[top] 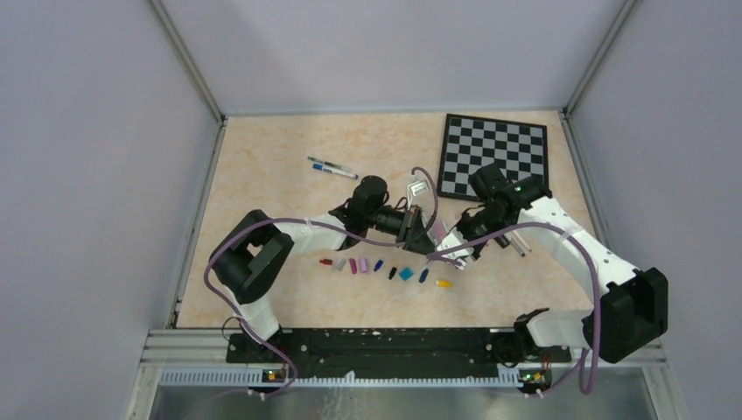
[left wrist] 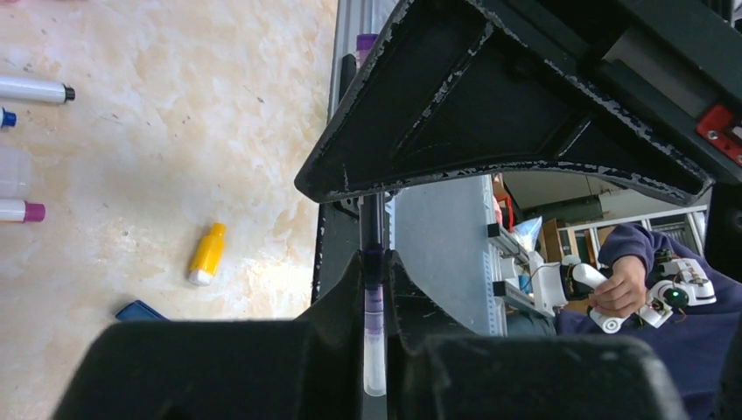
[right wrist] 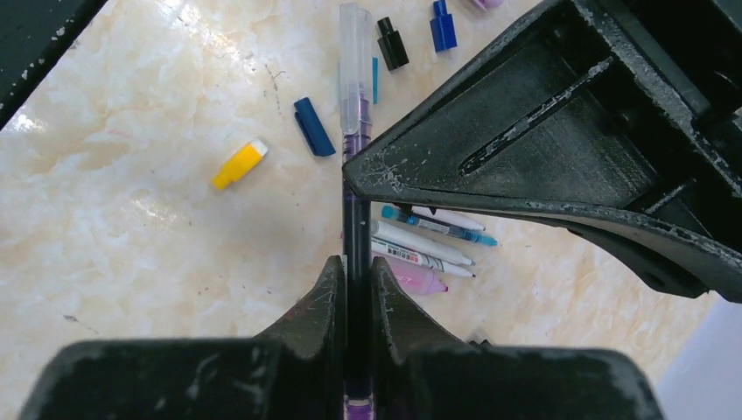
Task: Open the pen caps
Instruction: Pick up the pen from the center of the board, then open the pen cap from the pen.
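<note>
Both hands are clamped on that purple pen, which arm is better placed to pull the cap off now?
Probably the right. The right hand holds the pen's dark end, pointing along it, so drawing straight back should part it while the left hand anchors the clear end.

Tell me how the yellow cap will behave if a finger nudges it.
The yellow cap lies on its side and looks rounded, so it probably rolls. Being tiny, it is likely light and may skid on the smooth table.
</note>
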`<act>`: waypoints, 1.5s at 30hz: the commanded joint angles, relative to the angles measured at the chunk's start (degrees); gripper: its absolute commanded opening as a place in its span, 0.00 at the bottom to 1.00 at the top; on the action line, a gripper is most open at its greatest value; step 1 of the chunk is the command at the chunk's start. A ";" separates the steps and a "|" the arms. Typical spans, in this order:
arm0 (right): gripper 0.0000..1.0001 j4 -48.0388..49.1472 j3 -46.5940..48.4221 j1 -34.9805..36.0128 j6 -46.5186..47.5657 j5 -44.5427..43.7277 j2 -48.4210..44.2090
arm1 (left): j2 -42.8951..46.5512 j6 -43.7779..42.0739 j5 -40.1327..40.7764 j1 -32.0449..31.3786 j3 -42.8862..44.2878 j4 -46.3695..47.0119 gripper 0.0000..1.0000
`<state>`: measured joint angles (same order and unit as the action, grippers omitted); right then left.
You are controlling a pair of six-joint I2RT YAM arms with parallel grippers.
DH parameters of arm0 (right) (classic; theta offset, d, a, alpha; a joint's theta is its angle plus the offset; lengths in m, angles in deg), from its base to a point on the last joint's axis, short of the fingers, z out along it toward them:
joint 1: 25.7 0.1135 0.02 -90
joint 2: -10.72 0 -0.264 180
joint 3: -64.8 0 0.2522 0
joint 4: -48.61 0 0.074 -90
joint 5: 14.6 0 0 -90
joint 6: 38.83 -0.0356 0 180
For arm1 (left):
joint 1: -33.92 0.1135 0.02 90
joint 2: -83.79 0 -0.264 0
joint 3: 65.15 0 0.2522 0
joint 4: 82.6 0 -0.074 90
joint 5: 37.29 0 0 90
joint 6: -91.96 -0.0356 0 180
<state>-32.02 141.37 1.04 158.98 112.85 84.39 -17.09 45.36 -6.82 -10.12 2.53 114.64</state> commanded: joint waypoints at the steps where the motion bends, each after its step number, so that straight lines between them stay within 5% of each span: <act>1: 0.00 0.74 0.18 1.01 0.34 0.66 -0.20 | 1.52 -1.65 1.35 -0.35 1.52 -0.70 0.15; 7: 0.00 1.78 -2.45 0.94 -5.14 4.17 -2.99 | 9.63 -6.22 10.31 -0.14 -1.66 -4.73 0.48; 11: 0.00 4.92 -5.09 0.35 -16.06 8.08 -5.87 | 17.29 -8.23 18.07 0.46 -6.23 -4.00 0.60; 14: 0.00 6.48 -8.00 -1.64 -20.66 13.29 -7.83 | 22.52 -8.00 22.75 1.23 -10.27 -0.81 0.70; 17: 0.00 8.30 -11.17 -4.41 -25.60 19.52 -9.56 | 27.24 -2.88 25.77 3.02 -16.63 6.62 0.97; 18: 0.00 9.00 -12.26 -5.46 -27.12 21.63 -10.19 | 28.53 -0.68 26.60 3.81 -19.16 11.23 0.99; 25: 0.00 29.77 -21.63 -11.61 -60.21 29.50 -15.22 | 24.89 16.96 20.65 9.80 -31.07 43.43 0.99; 30: 0.00 44.17 -26.90 -13.84 -79.84 35.12 -14.90 | 18.83 21.77 19.71 9.57 -31.74 53.01 0.98; 39: 0.00 65.83 -31.98 -14.14 -103.71 40.02 -12.21 | 22.82 10.81 27.72 3.93 -29.48 38.49 0.97; 45: 0.00 73.55 -33.72 -14.12 -110.94 41.24 -11.32 | 23.00 7.94 31.05 1.44 -27.66 35.18 0.78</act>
<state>31.45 108.30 -12.75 56.63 150.79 72.72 4.92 57.03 21.02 -7.58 -27.92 151.21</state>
